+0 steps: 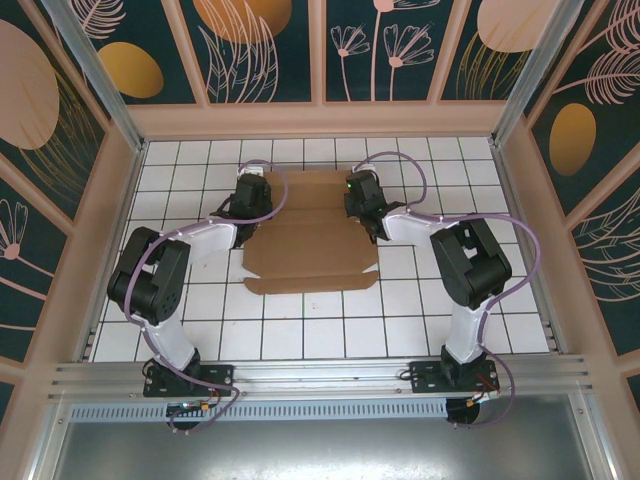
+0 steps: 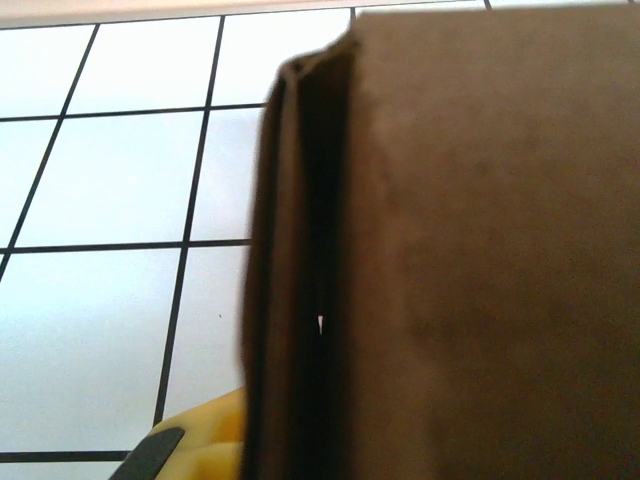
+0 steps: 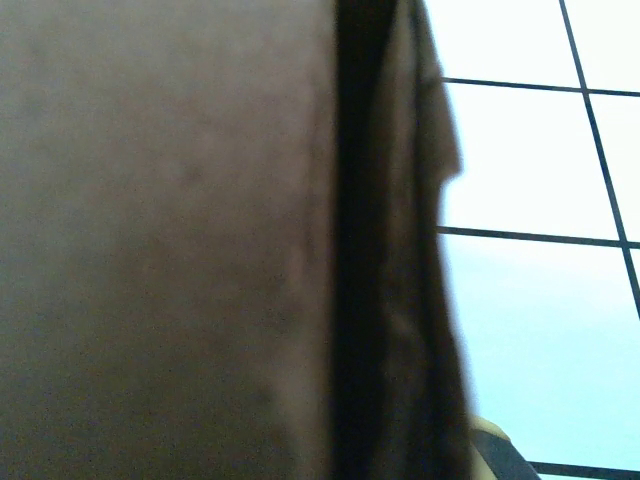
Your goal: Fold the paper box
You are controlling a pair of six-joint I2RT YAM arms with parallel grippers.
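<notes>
Top external: plain brown paper box (image 1: 315, 250), creased, mostly flat.

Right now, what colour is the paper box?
The paper box is plain brown cardboard, clearest in the top external view.

Tabletop (image 1: 300, 330): white square tiles, dark grout lines. It is enclosed on three sides by a back wall (image 1: 265, 50), a left wall (image 1: 40, 150) and a right wall (image 1: 600, 170). All three are built of dark teal panels set in beige frames, printed with pale leaf and flower outlines and orange-tan discs. A silver metal post (image 1: 92, 70) is noted at the far left corner, a second post (image 1: 536, 80) at the far right. An aluminium rail (image 1: 320, 377) is mounted along the near edge. Nearer than it, a perforated strip (image 1: 350, 410) and a grey sheet (image 1: 320, 450) are recorded.
</notes>
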